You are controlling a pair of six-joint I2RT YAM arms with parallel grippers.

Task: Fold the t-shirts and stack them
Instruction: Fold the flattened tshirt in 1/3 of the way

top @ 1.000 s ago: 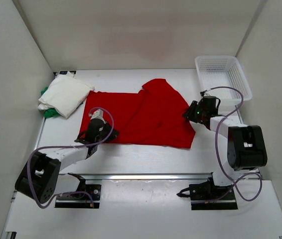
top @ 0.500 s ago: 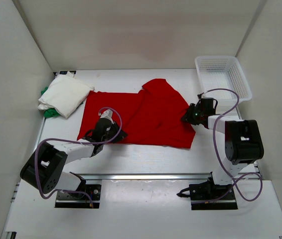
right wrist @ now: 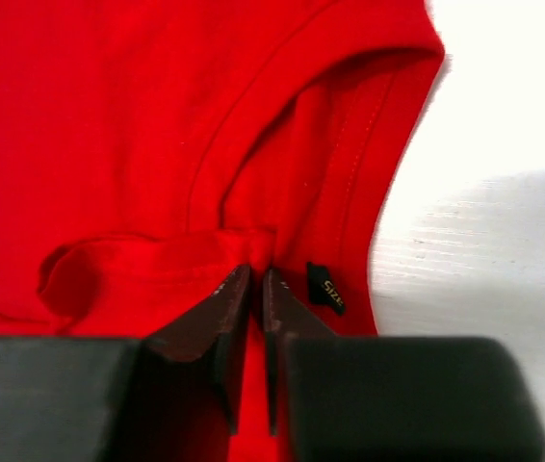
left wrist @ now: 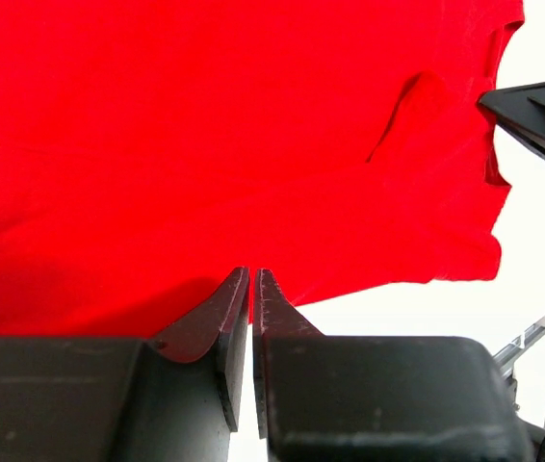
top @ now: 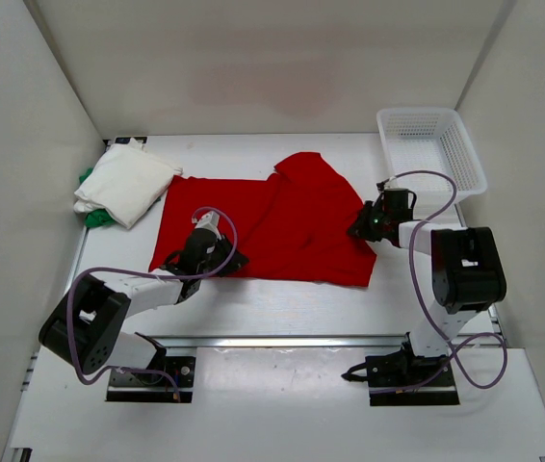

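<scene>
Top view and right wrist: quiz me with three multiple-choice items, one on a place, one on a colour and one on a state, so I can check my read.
1. Where is the basket? A far right corner; B far left corner; C near edge.
2. Which colour of shirt tops the far-left pile? A red; B white; C green.
3. The right fingers are: A open in the air; B inside the basket; C shut on the red shirt.

1 A: it stands at the far right in the top view.
2 B: the white shirt lies over the green shirt, which peeks out beneath.
3 C: the right wrist view shows a cloth fold pinched by the collar.
</scene>
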